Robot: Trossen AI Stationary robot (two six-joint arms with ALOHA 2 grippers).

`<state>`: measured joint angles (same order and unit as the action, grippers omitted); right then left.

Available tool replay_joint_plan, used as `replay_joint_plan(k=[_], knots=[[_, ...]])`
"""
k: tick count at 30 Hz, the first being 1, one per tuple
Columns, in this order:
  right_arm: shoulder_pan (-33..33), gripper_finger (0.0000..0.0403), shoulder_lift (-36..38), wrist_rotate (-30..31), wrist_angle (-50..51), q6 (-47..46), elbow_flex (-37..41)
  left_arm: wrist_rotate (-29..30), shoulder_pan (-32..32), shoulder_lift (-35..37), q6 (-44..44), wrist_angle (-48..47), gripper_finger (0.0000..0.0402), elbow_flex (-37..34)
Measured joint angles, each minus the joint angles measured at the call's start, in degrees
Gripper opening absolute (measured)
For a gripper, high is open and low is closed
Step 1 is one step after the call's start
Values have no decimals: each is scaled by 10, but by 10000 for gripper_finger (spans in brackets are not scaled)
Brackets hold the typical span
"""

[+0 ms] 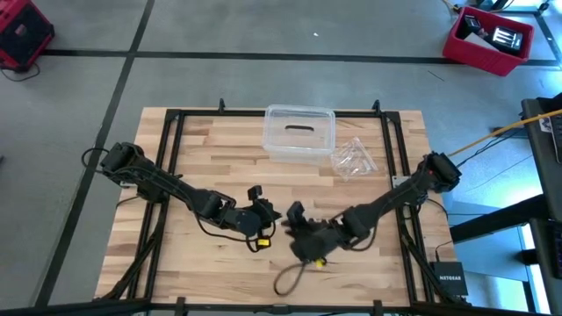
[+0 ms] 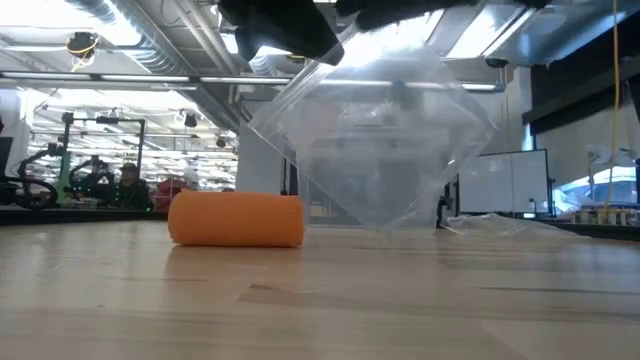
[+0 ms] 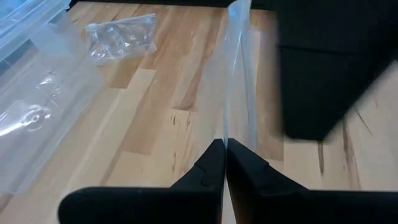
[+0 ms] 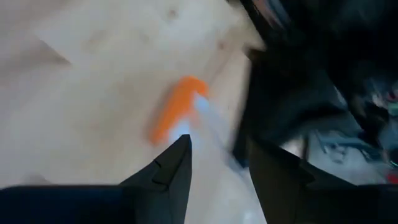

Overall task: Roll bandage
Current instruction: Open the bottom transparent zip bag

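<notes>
One readable label: "NETGEAR" on black box (image 1: 449, 276) beside table (image 1: 176, 254).

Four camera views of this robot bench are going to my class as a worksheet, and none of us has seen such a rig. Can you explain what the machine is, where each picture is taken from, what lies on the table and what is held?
It is a robot with two dark arms, each ending in a two-finger gripper. One picture looks straight down on the wooden table. One looks level across its top. The other two come from a camera on each wrist. On the table lie a clear plastic box, a crinkled clear bag and an orange rolled bandage. The left gripper is pinched shut on the edge of a second clear bag, which hangs lifted above the table. The right gripper, close beside it, faces the bandage with its fingers apart and seems to hold nothing.
</notes>
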<state>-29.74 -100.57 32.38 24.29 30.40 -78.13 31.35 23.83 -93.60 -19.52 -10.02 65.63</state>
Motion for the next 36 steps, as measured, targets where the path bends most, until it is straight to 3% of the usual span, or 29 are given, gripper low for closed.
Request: replay_joint_plan(k=[8,21,28,31,36], knots=[[20,154,0,6,-5,41,1,0,0,0,3,0,5,0],[46,154,-1,-19,52,29,2,-2,0,0,9,-1,5,0],[62,150,-26,19,49,83,2,-12,0,0,22,2,5,0],[62,120,-38,38,38,105,2,-13,0,0,29,2,5,0],[58,18,-42,34,38,92,2,-13,0,0,28,-1,5,0]])
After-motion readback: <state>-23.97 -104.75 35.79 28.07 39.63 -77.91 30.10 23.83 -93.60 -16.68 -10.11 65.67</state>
